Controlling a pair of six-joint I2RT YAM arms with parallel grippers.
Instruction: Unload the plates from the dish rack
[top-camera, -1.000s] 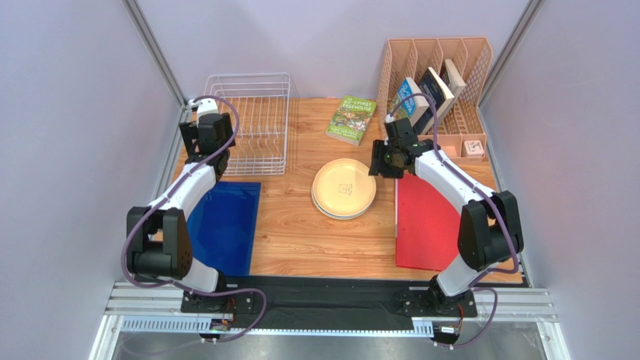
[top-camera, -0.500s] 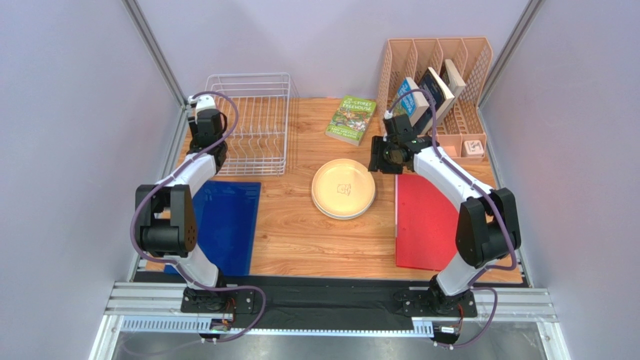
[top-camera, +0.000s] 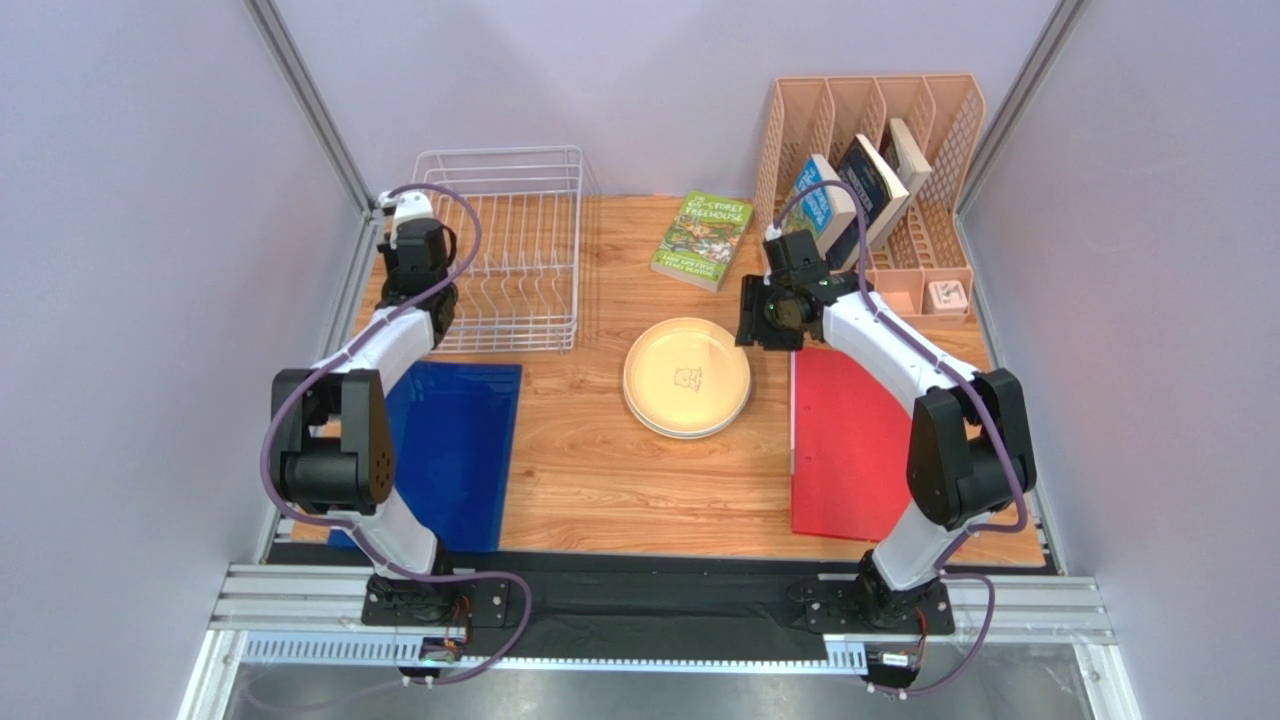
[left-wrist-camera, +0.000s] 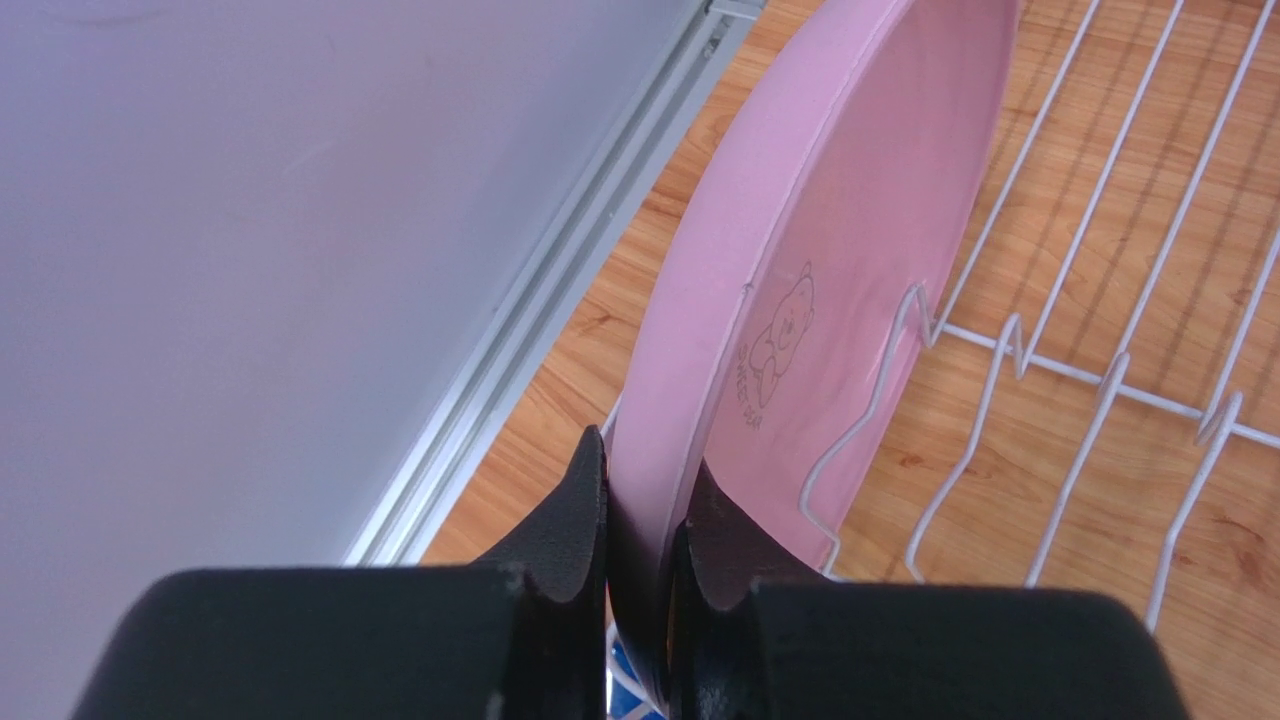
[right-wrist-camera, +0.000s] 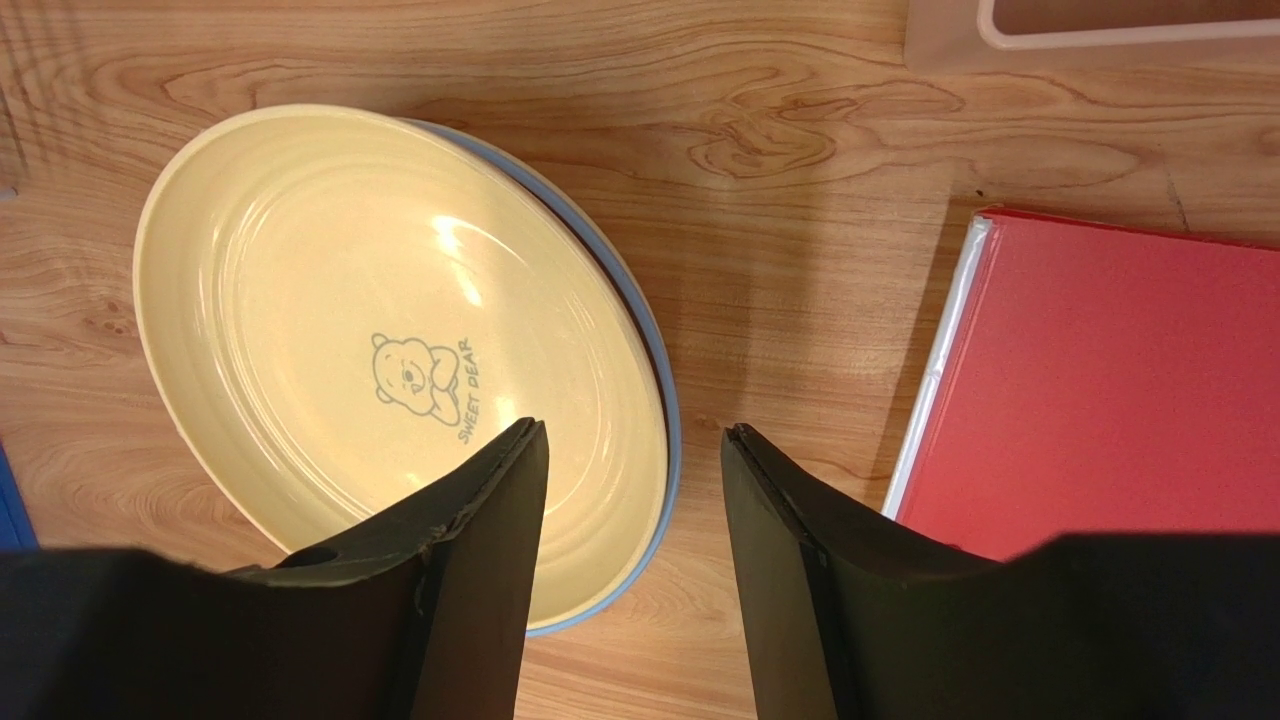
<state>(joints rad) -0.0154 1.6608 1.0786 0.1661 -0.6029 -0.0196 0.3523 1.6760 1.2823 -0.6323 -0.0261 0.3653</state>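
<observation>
Left wrist: left fingers pinched tight on the near rim of the pink plate, one finger each side, no gap showing. Plate stands on edge at the left end of the rack, leaning against the prongs, not lifted yet.

Right fingers about half open, holding nothing, hovering over the stack mid-table. Cream plate on top, blue plate showing only as a rim under it. Can't tell what else is in the stack.

My read: grasp is made on what looks like the last racked plate, so extraction is next. Needs a lift along the plate's own plane until its lower edge clears the prongs and rack wall, then carry to the stack and lay flat. Edge pinch on smooth plastic could let the plate pivot, so rotate slowly. Right arm should back off the stack first.
</observation>
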